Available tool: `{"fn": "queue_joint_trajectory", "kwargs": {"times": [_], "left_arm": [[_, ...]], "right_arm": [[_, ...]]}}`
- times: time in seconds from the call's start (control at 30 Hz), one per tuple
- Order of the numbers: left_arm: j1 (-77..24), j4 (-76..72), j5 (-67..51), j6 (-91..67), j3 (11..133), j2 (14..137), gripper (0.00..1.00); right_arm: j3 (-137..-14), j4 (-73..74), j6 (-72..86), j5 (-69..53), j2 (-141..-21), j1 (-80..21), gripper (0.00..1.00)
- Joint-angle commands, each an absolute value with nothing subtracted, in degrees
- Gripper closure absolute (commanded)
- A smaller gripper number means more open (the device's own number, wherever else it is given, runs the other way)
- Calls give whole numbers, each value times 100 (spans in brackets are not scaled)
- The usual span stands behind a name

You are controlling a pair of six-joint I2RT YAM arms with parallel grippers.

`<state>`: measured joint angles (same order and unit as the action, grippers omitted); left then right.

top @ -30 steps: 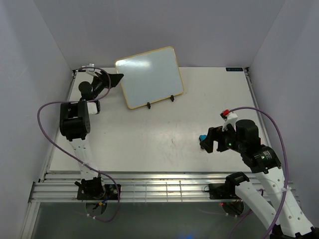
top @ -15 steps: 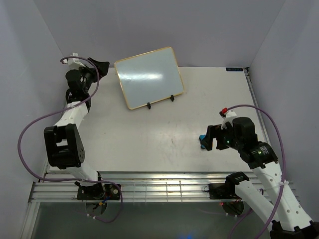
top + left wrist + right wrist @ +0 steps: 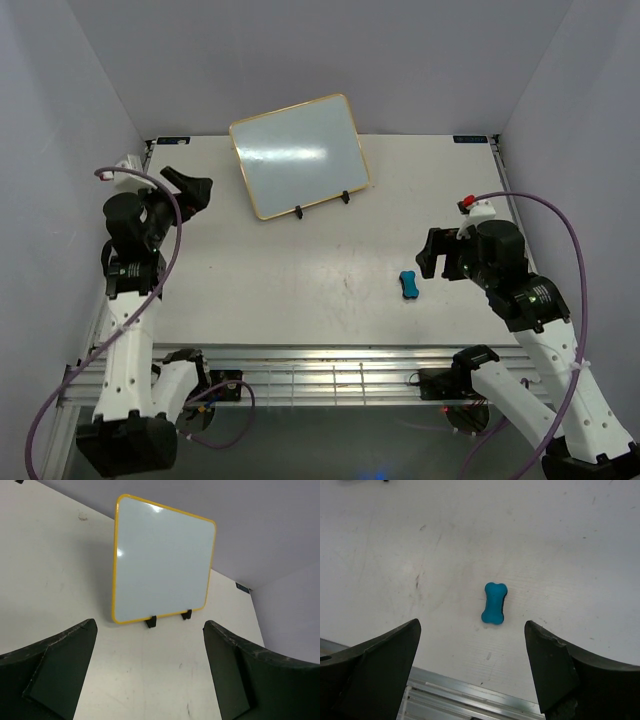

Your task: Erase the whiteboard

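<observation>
With the whiteboard (image 3: 300,155) apparently clean and the eraser (image 3: 408,285) lying on the tabletop (image 3: 300,270), both jaws gape empty; probably only retreat remains.

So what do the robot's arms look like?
The left arm and the right arm match: white tube-shaped pieces joined by chunky black joints. A thin purple cable loops loosely along each arm. The fingers are black, flat and wedge-shaped, two on each arm. The right arm also has a small red cap by its wrist.
</observation>
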<state>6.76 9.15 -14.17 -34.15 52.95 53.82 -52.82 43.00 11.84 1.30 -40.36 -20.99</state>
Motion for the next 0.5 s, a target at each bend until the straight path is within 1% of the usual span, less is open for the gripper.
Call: {"fn": "queue_joint_trajectory", "kwargs": {"times": [0.0, 0.03, 0.13, 0.17, 0.2, 0.33, 0.4, 0.47], "left_arm": [[650, 2421, -1486, -2831, 5273, 4590, 2], [642, 2608, -1468, -2517, 5334, 4283, 2], [642, 3443, -1529, -1849, 5773, 3948, 2], [615, 3663, -1364, -1724, 6009, 3903, 2], [285, 4022, -1136, -1705, 6081, 3841, 2], [88, 4578, -897, -1512, 6275, 3402, 2], [-262, 4867, -940, -1415, 6476, 3086, 2], [-473, 5123, -740, -1398, 6635, 2919, 2]], "right_arm": [[-5555, 4113, 1335, 1096, -3868, -2083, 10], [-5555, 4122, 1310, 1160, -3815, -2083, 10], [-5765, 4323, 1152, 1283, -3613, -2083, 10], [-5844, 4394, 1151, 1344, -3508, -2083, 10], [-5993, 4455, 1117, 1458, -3455, -2074, 10], [-6484, 4912, 958, 1643, -3252, -2083, 10], [-6714, 5325, 906, 1652, -3261, -2083, 10], [-7100, 5780, 853, 1679, -3374, -2083, 10]]}}
